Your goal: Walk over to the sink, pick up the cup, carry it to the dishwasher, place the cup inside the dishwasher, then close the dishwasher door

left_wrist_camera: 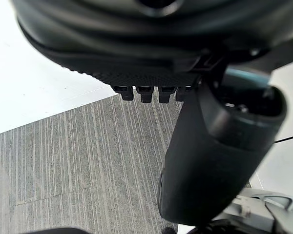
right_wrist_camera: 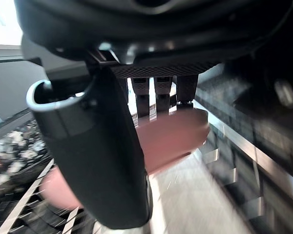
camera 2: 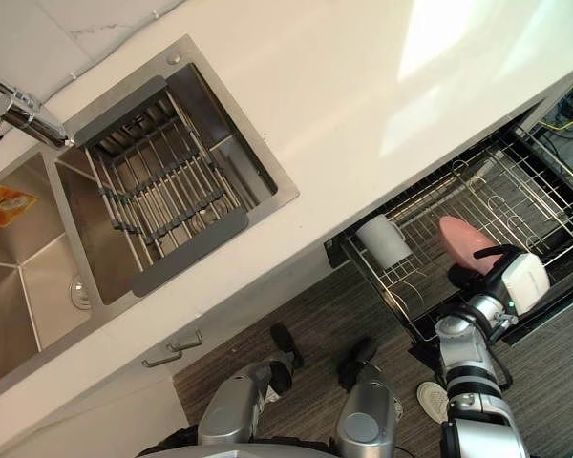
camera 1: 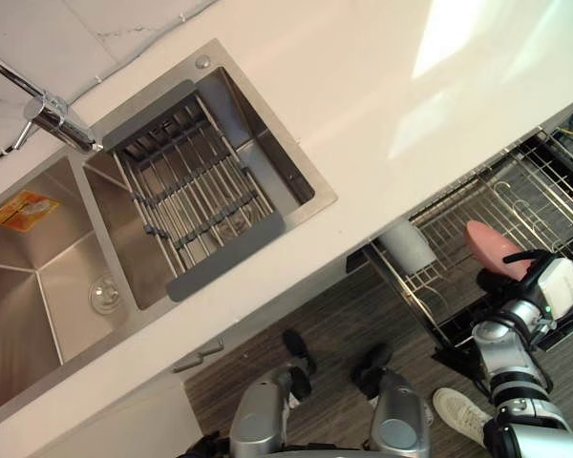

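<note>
My right hand (camera 1: 504, 279) is shut on a pink plate (camera 1: 495, 245), which it holds over the pulled-out dishwasher rack (camera 1: 530, 186) at the lower right. In the right wrist view the fingers (right_wrist_camera: 158, 95) and the thumb curl round the pink plate (right_wrist_camera: 173, 136), with rack wires below it. The plate seems tilted; I cannot tell whether it touches the rack. My left hand (left_wrist_camera: 210, 156) hangs over striped grey floor, fingers relaxed and holding nothing.
A white mug (camera 1: 408, 246) lies in the rack's near-left corner. The white counter (camera 1: 363, 95) runs diagonally above the rack. A steel double sink (camera 1: 38, 267) with a drain rack (camera 1: 196, 191) and a faucet (camera 1: 48, 113) lies at the left. A person's white shoe (camera 1: 458, 412) stands beside the rack.
</note>
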Robot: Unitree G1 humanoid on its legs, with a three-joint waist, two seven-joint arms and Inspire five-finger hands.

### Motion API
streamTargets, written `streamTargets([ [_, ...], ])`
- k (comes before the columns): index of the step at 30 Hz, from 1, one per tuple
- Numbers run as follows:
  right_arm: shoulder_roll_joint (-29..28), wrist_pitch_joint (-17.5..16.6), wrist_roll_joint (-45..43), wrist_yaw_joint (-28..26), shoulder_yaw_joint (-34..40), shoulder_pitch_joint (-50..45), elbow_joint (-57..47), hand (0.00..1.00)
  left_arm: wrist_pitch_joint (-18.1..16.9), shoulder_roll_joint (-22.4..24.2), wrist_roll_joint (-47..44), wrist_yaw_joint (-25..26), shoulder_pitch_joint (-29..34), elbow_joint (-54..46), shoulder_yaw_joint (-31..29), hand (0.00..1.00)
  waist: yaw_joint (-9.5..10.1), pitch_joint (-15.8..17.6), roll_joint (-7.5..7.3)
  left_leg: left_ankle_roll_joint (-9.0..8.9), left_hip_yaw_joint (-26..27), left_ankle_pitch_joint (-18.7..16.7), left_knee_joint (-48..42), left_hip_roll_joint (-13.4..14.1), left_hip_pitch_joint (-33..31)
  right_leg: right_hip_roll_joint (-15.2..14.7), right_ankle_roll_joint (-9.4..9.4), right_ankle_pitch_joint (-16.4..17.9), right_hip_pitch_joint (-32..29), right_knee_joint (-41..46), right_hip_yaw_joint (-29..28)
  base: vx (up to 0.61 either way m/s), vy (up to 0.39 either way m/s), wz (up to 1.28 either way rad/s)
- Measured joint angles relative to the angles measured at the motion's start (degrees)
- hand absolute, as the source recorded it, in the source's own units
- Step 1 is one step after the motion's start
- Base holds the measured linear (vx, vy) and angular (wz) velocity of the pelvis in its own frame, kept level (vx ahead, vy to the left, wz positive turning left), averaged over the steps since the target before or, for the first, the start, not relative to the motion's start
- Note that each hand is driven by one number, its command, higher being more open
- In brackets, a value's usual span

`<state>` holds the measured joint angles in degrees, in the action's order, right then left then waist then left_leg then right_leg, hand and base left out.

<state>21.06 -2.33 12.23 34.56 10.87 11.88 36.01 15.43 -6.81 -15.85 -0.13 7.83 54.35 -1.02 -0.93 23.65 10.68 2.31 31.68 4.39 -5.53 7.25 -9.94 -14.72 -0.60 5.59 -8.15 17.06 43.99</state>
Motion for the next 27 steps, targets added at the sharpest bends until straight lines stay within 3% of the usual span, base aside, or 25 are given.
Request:
streamTargets([
  [3,-4.0,-5.3,-10.7,-7.1,0.3,-4.0,-7.0,1.0,0.9,0.0,0.1,-0.1,0.0,0.0,-1.6,1.0,-0.03,0.3,-0.56,-0.37,1.3,-0.4,0.1,0.3,1.1,0.4,0.01,0.0,0.2,-0.1,-1.2,-0.01,0.021,-0.19],
  [7,-7.8,-9.4,-16.3,-10.2,5.8,-8.9,-15.2,1.0,1.9,-0.2,0.3,0.0,0.2,0.5,-3.6,1.0,-0.51,0.1,-1.81,-0.72,2.2,-0.8,0.2,0.5,2.5,0.7,0.1,0.0,1.0,-0.4,-2.2,0.01,0.016,-0.14],
  [10,-10.3,-12.9,-19.2,-9.7,12.1,-11.1,-20.3,1.0,2.2,-0.2,0.4,0.0,0.9,1.6,-5.1,1.0,-1.71,-0.4,-3.34,-0.94,3.6,-1.3,0.0,0.6,3.7,0.8,0.04,0.0,1.3,-0.4,-3.4,0.02,0.033,-0.2],
  [14,-11.8,-20.5,-25.8,-4.6,23.0,-14.3,-24.6,1.0,3.2,-0.3,1.9,0.0,1.3,2.3,-6.5,1.0,-2.95,-1.4,-5.21,-1.4,5.6,-3.3,-1.7,1.4,5.3,1.1,-0.13,0.1,2.1,-0.4,-5.7,0.03,0.043,-0.3],
  [17,-12.7,-27.4,-37.2,-2.9,31.0,-16.5,-22.1,1.0,3.4,-0.1,1.9,0.1,2.2,2.3,-7.7,1.0,-3.44,-2.2,-5.88,-1.76,7.0,-4.6,-2.9,2.0,6.4,1.4,-0.32,0.3,2.6,-0.5,-7.0,0.03,0.029,-0.25],
  [18,-13.1,-31.0,-47.6,-4.2,34.6,-17.5,-18.9,1.0,3.6,0.1,1.5,0.2,2.6,2.5,-7.7,1.0,-4.08,-2.3,-6.0,-1.94,7.5,-4.9,-3.1,2.1,7.3,1.5,-0.46,0.4,3.3,-0.6,-7.5,0.03,0.02,-0.19],
  [20,-14.3,-33.1,-63.2,-8.5,38.0,-17.7,-14.1,1.0,3.8,0.4,1.2,0.4,3.3,2.7,-8.1,1.0,-5.05,-2.5,-6.17,-2.24,8.2,-5.3,-3.2,2.2,8.3,1.6,-0.55,0.6,4.0,-0.7,-8.0,0.01,0.024,-0.19],
  [21,-15.5,-33.1,-73.5,-12.3,39.4,-18.4,-10.6,1.0,3.9,0.6,1.2,0.8,3.4,2.9,-8.4,1.0,-5.44,-2.6,-6.16,-2.45,8.3,-5.5,-3.3,2.4,8.9,1.8,-0.64,0.7,4.5,-0.9,-8.2,0.0,0.015,-0.15],
  [23,-19.4,-32.2,-81.3,-15.7,39.3,-20.0,-7.3,1.0,4.2,1.0,1.2,1.4,3.4,3.5,-8.6,1.0,-5.91,-3.0,-5.77,-2.61,8.6,-5.6,-3.3,2.6,9.2,2.1,-0.69,0.8,4.9,-1.3,-8.2,-0.01,-0.002,-0.06],
  [25,-24.4,-31.3,-82.9,-16.7,37.6,-21.2,-7.0,1.0,4.4,1.6,1.1,2.1,3.4,4.3,-8.6,1.0,-6.16,-3.8,-5.26,-2.79,8.8,-5.7,-3.2,2.7,9.3,2.4,-0.83,0.9,5.1,-1.7,-8.2,-0.02,0.002,-0.04],
  [27,-25.6,-27.2,-83.0,-18.9,32.2,-21.6,-5.6,1.0,4.5,2.6,1.1,2.8,3.5,4.6,-8.5,1.0,-6.1,-4.6,-4.19,-2.49,8.9,-6.1,-2.8,2.6,9.3,2.5,-1.11,0.3,5.3,-2.6,-8.2,-0.03,0.034,-0.01],
])
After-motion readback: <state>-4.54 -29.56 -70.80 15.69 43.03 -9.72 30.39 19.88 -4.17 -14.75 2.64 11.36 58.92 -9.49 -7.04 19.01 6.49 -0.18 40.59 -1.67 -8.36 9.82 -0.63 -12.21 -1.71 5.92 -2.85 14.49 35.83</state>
